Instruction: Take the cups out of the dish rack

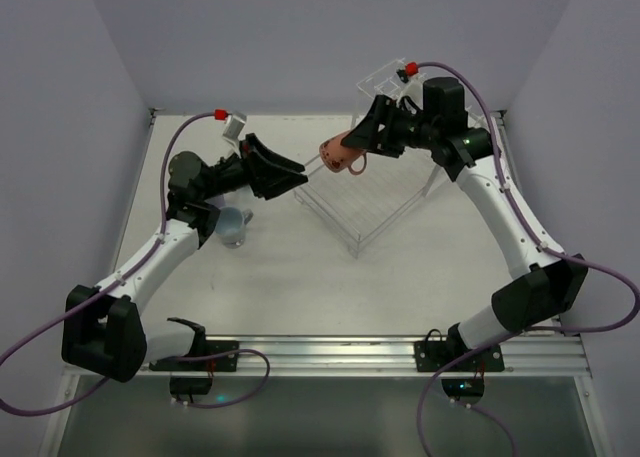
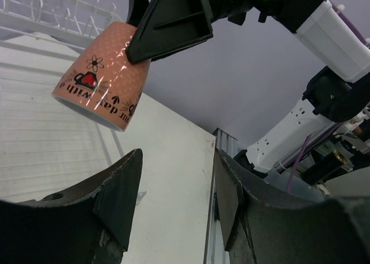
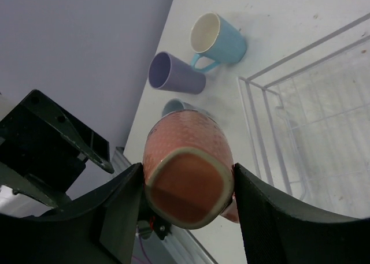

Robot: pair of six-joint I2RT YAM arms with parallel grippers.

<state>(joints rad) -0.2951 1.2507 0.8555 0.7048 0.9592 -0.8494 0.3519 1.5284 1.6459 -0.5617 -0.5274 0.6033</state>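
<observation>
My right gripper (image 1: 355,147) is shut on the salmon-pink cup (image 1: 338,157), held in the air past the left corner of the clear dish rack (image 1: 372,205). In the right wrist view the cup's base (image 3: 188,186) fills the gap between the fingers. My left gripper (image 1: 297,175) is open and empty, just left of that cup. In the left wrist view it (image 2: 176,183) sits below the pink cup (image 2: 104,79), apart from it. On the table lie a light blue cup (image 3: 219,41) and a lavender cup (image 3: 173,73). A grey-blue cup (image 3: 176,107) is partly hidden behind the pink one.
The rack's wire basket (image 3: 312,102) lies to the right of the held cup. A bluish cup (image 1: 233,225) stands on the table beside the left forearm. The metal rail (image 1: 380,352) runs along the near edge, and walls close in on three sides.
</observation>
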